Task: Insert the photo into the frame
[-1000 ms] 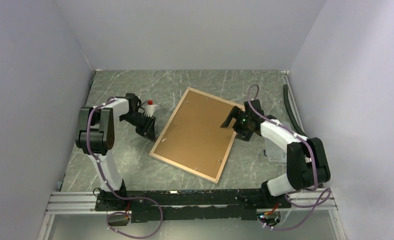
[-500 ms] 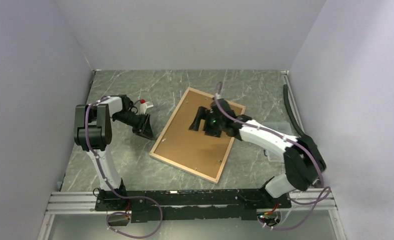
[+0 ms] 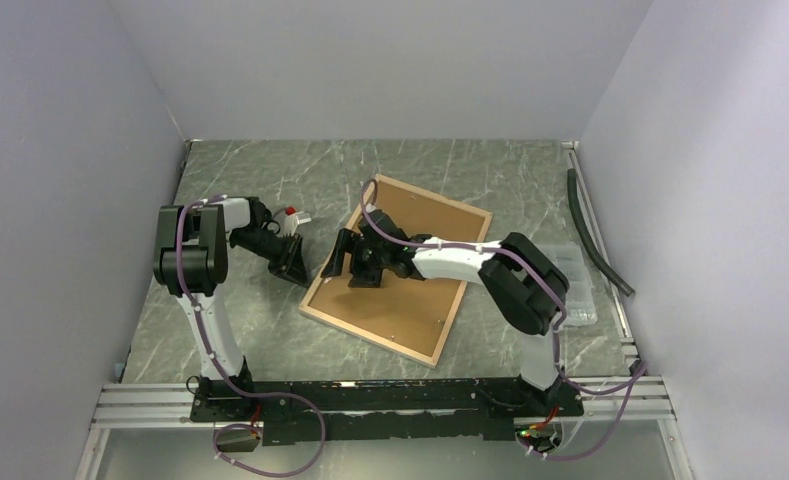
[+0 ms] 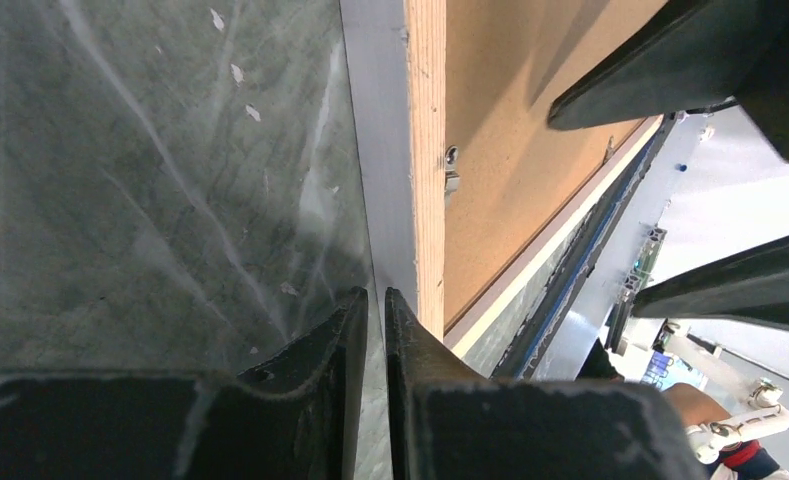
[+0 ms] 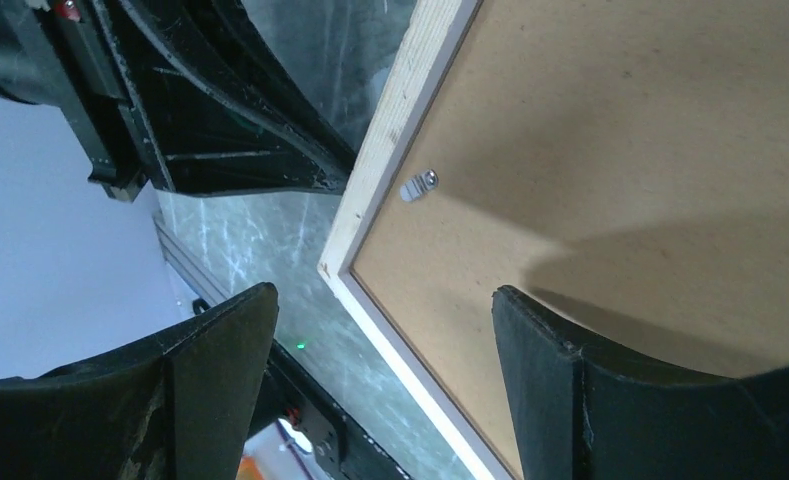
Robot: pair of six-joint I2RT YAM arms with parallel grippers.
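Frame lies back-up; right hand spread above its edge, left hand nearly together alongside.

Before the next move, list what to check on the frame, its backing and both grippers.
1. Frame flat on the table, wooden back up: ok.
2. Frame emptied for the photo: not ok; the brown backing board fills it, with a metal clip at its edge.
3. Right gripper open, straddling the frame's edge: ok.
4. Left gripper free: ok; all but shut beside the frame, holding nothing.
5. Photo located: cannot tell; no view shows it.
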